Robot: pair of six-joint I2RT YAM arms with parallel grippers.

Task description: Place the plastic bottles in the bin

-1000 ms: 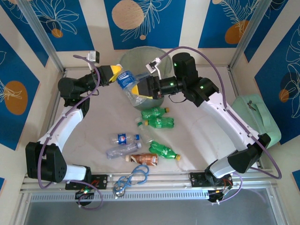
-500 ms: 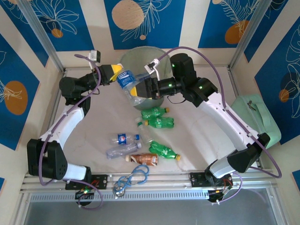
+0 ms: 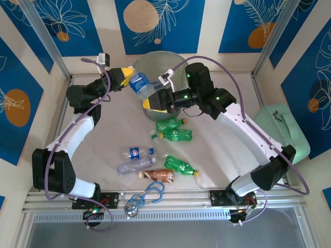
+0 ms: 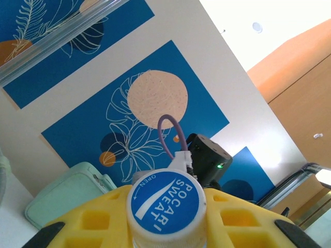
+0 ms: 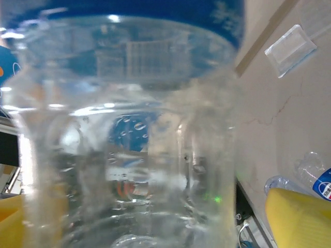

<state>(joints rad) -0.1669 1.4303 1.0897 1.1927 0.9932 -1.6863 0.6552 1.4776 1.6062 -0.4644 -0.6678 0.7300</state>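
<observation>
Top external view: the Pocari Sweat bottle [image 3: 140, 85] hangs over the bin's [image 3: 158, 62] near rim, slanting upper left to lower right. Left claw [image 3: 126, 77] pinches its cap end; right claw [image 3: 158, 101] is open around its bottom.

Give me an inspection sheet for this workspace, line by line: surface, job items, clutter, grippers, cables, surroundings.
Surface: pale table, bottles scattered mid-table.
Job's things: bin at the far edge; held bottle at its near-left rim; loose bottles lying flat, green, clear and one brown.
Clutter: looped cable at the near edge; mint case on the right.
Grippers: left gripper jaws shut on the held bottle's cap end; right gripper jaws open around its body.
Cables: purple cables arching along both arms.
Surroundings: blue leaf-print panels.
</observation>
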